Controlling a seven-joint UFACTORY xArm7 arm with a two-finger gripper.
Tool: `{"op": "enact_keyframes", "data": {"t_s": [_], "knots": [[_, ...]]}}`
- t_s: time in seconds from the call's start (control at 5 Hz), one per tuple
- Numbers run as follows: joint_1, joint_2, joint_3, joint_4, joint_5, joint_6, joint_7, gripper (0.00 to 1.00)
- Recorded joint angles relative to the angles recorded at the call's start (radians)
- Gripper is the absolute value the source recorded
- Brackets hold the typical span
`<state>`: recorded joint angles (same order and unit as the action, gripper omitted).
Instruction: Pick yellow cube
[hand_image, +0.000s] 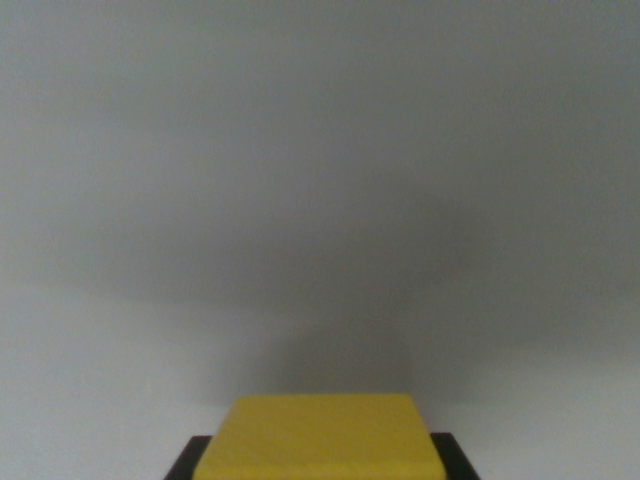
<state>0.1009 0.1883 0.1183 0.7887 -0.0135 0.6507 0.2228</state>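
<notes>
Grey, bare surface (320, 200) filled nearly the whole wrist view, with a soft shadow just above the cube. At the bottom edge, centred, sat the yellow cube (322, 438), flanked on both sides by dark slivers that were probably the gripper (320, 462). It apparently lay squarely between the jaws, though whether they pressed it I could not tell.

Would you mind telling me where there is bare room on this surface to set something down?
The pale surface lies bare on both sides of the yellow cube and beyond it. Only the bottom centre is crowded, where dark gripper parts flank the cube.
</notes>
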Motion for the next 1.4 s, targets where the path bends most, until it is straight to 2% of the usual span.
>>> {"op": "enact_keyframes", "data": {"t_s": [0.2, 0.4, 0.6, 0.8, 1.0, 1.2, 1.4], "knots": [[-0.0006, -0.015, 0.0, 0.015, 0.0022, 0.031, -0.001, 1.0], [-0.0006, -0.015, 0.0, 0.015, 0.0022, 0.031, -0.001, 1.0], [-0.0013, -0.033, 0.0, 0.032, 0.0046, 0.064, -0.003, 1.0], [-0.0013, -0.033, 0.0, 0.032, 0.0046, 0.064, -0.003, 1.0], [-0.0022, -0.052, 0.001, 0.051, 0.0074, 0.103, -0.005, 1.0], [-0.0022, -0.052, 0.001, 0.051, 0.0074, 0.103, -0.005, 1.0], [-0.003, -0.074, 0.001, 0.072, 0.0104, 0.145, -0.007, 1.0]]}}
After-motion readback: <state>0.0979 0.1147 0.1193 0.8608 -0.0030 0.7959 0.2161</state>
